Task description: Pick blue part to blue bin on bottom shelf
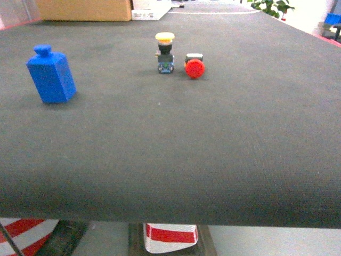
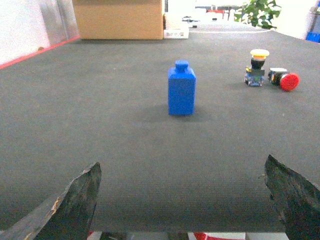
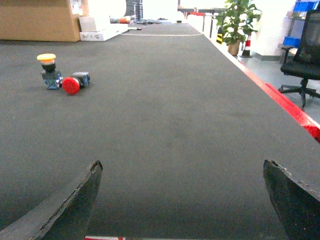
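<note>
The blue part (image 1: 50, 74), a bottle-shaped block with a round cap, stands upright on the dark mat at the left of the head view. In the left wrist view the blue part (image 2: 181, 90) stands ahead, well beyond my left gripper (image 2: 182, 167), which is open with nothing between its fingers. My right gripper (image 3: 182, 167) is open too, over bare mat near the table's front edge. Neither gripper shows in the head view. Blue bins on a shelf are in view at the top right of the right wrist view.
A yellow-capped push button (image 1: 165, 52) and a red push button (image 1: 194, 66) lie mid-table, right of the blue part. A cardboard box (image 1: 84, 9) stands at the far edge. A red border (image 3: 292, 107) marks the table's right edge, with an office chair (image 3: 306, 47) beyond.
</note>
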